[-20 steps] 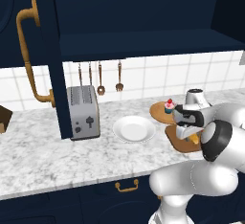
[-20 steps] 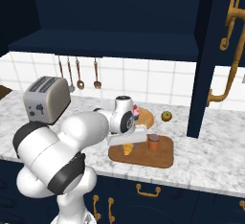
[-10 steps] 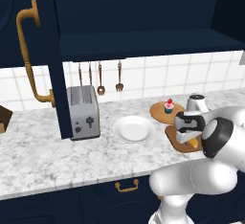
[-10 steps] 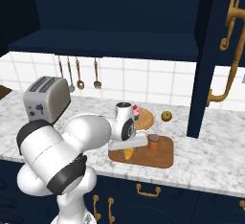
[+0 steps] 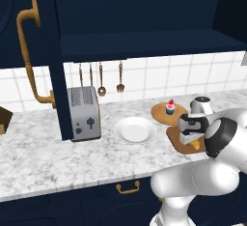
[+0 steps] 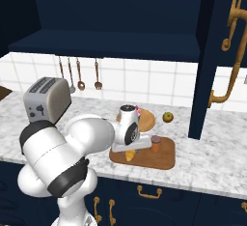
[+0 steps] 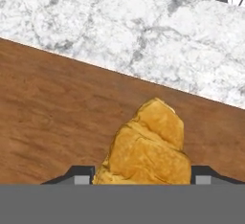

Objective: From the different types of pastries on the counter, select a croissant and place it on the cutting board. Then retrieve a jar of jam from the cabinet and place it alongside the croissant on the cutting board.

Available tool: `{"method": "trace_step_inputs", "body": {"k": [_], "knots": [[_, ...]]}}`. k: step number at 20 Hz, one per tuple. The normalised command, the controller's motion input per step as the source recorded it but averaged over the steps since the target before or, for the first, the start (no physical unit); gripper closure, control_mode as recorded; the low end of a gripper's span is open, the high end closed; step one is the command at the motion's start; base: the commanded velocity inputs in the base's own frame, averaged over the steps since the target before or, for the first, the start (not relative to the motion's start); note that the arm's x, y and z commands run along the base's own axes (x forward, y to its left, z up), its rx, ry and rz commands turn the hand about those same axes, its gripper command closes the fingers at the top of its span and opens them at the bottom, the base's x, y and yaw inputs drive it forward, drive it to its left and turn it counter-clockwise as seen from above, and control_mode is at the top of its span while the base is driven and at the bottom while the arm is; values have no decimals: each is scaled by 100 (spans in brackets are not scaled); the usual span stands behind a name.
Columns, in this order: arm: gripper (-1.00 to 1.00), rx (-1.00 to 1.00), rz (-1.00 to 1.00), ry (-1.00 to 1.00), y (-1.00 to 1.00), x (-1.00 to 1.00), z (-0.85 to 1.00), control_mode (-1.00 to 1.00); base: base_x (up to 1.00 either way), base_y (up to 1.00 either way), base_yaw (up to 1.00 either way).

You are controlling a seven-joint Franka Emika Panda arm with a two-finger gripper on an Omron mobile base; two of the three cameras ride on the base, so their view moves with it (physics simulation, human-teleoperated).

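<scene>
Your arm's folded up pretty tight here, big white elbow sticking back toward the cameras, forearm reaching forward and the wrist bent so the hand points straight down at the bench. The claw (image 7: 142, 176) sits really low: in the hand view you just see the two dark fingertips (image 7: 80, 175) poking up, spread apart. From the right base view the hand (image 6: 129, 132) is upright, black cap on top.

Flat, even rendered light with no visible source. The desk (image 5: 43, 162) reads bright, while the cabinets (image 6: 120, 22) toward twelve o'clock stay dim and nearly featureless. Shadows are faint and soft. No glare or edge distortion. The close-up wood grain (image 7: 57, 122) looks slightly soft.
</scene>
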Motion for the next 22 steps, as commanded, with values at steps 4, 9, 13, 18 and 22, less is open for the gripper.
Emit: {"method": "trace_step_inputs", "body": {"k": [4, 9, 13, 18, 22], "knots": [[-100, 0, 0, -2, 2, 22, 4, -100, 0, 0, 0], [-100, 2, 0, 2, 0, 14, 18, -100, 0, 0, 0], [-100, 2, 0, 4, 0, 11, 2, -100, 0, 0, 0], [-100, 9, 0, 4, 0, 3, 45, -100, 0, 0, 0], [-100, 8, 0, 4, -1, -30, 61, -100, 0, 0, 0]]}}
